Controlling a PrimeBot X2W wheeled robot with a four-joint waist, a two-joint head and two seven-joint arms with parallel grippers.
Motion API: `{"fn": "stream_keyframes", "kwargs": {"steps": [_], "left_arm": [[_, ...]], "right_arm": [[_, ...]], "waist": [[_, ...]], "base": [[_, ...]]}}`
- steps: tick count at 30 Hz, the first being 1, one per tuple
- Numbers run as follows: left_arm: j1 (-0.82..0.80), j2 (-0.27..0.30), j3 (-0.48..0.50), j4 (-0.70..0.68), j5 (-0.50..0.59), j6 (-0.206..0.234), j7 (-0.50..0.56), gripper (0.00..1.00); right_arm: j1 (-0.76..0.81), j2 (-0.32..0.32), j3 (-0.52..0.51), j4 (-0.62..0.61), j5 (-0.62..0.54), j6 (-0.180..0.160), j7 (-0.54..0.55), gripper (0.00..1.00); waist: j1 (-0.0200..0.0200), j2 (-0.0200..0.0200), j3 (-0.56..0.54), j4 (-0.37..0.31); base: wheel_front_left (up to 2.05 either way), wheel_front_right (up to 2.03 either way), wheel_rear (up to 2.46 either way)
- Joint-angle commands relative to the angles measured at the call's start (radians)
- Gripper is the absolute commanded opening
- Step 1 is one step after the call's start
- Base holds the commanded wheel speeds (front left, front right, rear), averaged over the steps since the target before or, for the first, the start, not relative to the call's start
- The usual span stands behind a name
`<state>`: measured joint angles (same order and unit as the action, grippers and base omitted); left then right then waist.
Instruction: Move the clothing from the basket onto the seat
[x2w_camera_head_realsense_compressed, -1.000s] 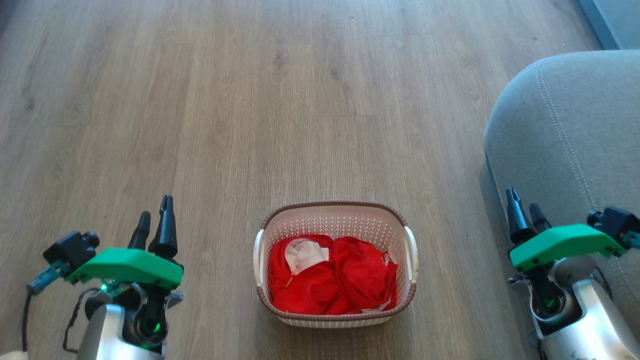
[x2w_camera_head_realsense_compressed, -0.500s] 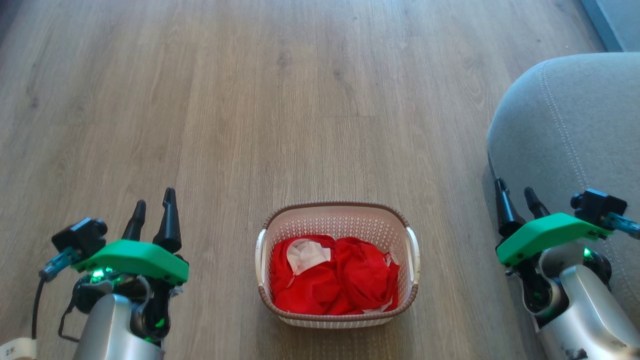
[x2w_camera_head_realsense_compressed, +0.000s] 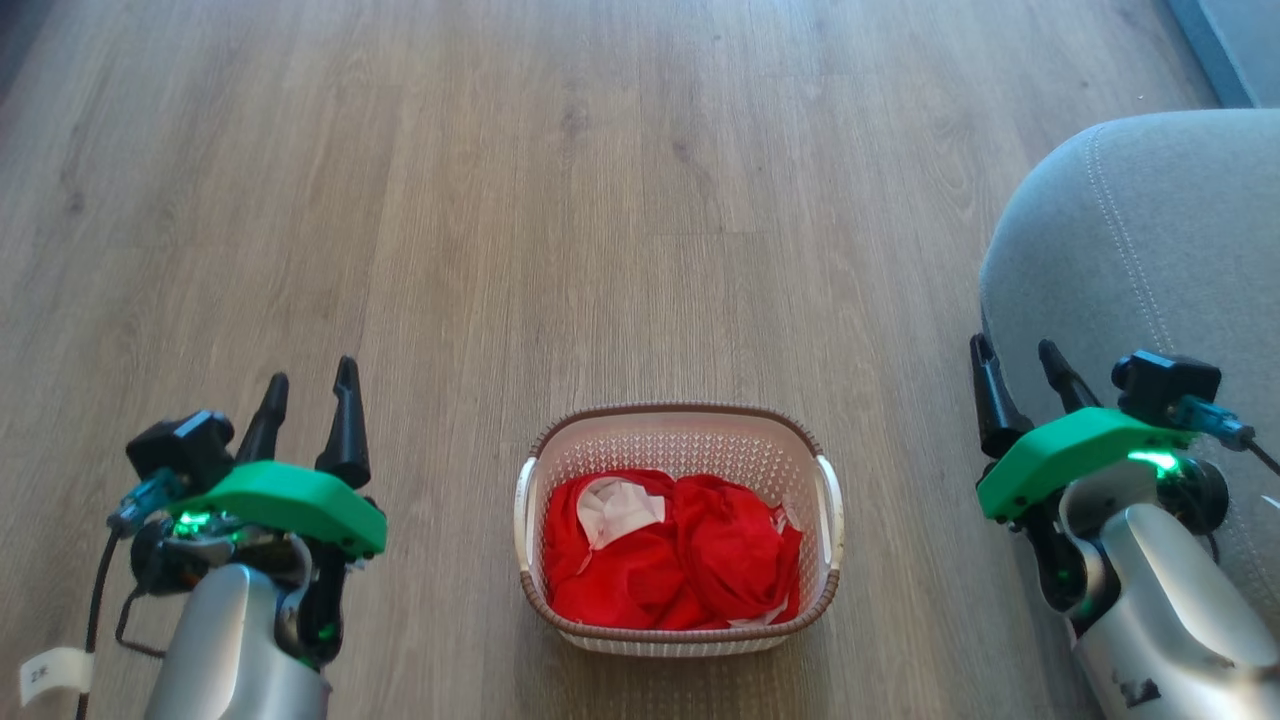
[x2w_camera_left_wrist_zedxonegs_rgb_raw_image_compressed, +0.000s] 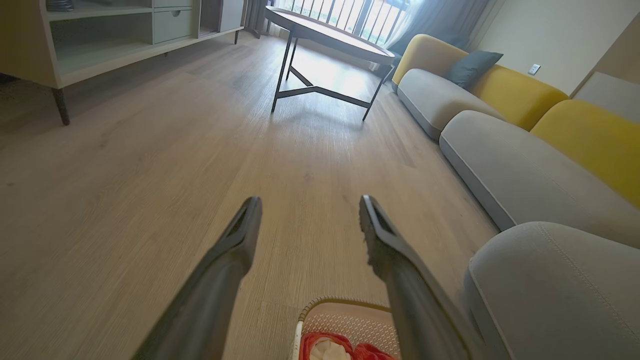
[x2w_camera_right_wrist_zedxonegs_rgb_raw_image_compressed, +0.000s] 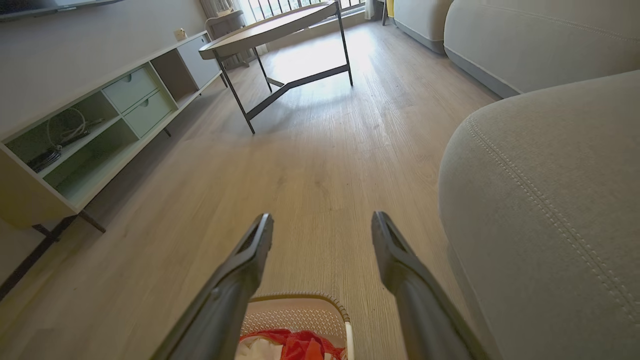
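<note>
The cream basket (x2w_camera_head_realsense_compressed: 680, 428) with a brown rim stands on the wooden floor in the head view, holding the crumpled red clothing (x2w_camera_head_realsense_compressed: 670, 555) with a white patch. The grey seat (x2w_camera_head_realsense_compressed: 1150, 250) fills the right side, its stitching line visible. My left gripper (x2w_camera_head_realsense_compressed: 310, 385) is open to the left of the basket, empty. My right gripper (x2w_camera_head_realsense_compressed: 1012, 360) is open to the basket's right, beside the seat's edge, empty. In the left wrist view the basket (x2w_camera_left_wrist_zedxonegs_rgb_raw_image_compressed: 345, 315) and clothing (x2w_camera_left_wrist_zedxonegs_rgb_raw_image_compressed: 345, 350) lie below the open gripper (x2w_camera_left_wrist_zedxonegs_rgb_raw_image_compressed: 310, 205). The right wrist view shows the basket (x2w_camera_right_wrist_zedxonegs_rgb_raw_image_compressed: 300, 312), clothing (x2w_camera_right_wrist_zedxonegs_rgb_raw_image_compressed: 295, 345) and seat (x2w_camera_right_wrist_zedxonegs_rgb_raw_image_compressed: 550, 200).
Bare wooden floor (x2w_camera_head_realsense_compressed: 600, 200) stretches ahead of the basket. Farther off stand a round table on thin dark legs (x2w_camera_left_wrist_zedxonegs_rgb_raw_image_compressed: 325, 35), a low shelf unit (x2w_camera_right_wrist_zedxonegs_rgb_raw_image_compressed: 100, 130) and a grey and yellow sofa (x2w_camera_left_wrist_zedxonegs_rgb_raw_image_compressed: 525, 150).
Both grippers have crept upward in the head view and slightly toward the basket, still open. The basket and clothing have not moved.
</note>
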<state>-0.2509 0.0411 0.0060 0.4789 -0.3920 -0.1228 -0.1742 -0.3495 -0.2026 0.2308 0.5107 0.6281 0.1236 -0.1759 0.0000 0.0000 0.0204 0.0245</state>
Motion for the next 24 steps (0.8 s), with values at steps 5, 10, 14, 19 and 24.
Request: {"fn": "stream_keyframes", "kwargs": {"steps": [5,10,14,19,24], "left_arm": [[-0.084,0.009,0.032,-0.005,0.059,0.003,-0.031,1.0],[-0.105,0.009,0.031,0.011,0.096,0.001,-0.046,1.0],[-0.12,0.009,0.031,0.02,0.132,0.0,-0.058,1.0],[-0.136,0.009,0.025,0.03,0.176,-0.002,-0.073,1.0],[-0.153,0.009,0.023,0.043,0.226,-0.003,-0.087,1.0]], "right_arm": [[-0.072,-0.026,0.016,-0.014,-0.05,0.006,-0.03,1.0],[-0.091,-0.03,0.018,-0.004,-0.078,0.006,-0.045,1.0],[-0.107,-0.037,0.026,0.005,-0.106,0.007,-0.056,1.0],[-0.125,-0.046,0.041,0.014,-0.141,0.007,-0.071,1.0],[-0.145,-0.056,0.057,0.021,-0.181,0.007,-0.086,1.0]], "waist": [[0.0,0.0,0.003,0.002],[0.0,0.0,0.008,0.004],[0.0,0.0,0.012,0.005],[0.0,0.0,0.016,0.006],[0.0,0.0,0.021,0.005]], "base": [[0.0,0.0,0.0],[0.0,0.0,0.0],[0.0,0.0,0.0],[0.0,0.0,0.0],[0.0,0.0,0.0]]}}
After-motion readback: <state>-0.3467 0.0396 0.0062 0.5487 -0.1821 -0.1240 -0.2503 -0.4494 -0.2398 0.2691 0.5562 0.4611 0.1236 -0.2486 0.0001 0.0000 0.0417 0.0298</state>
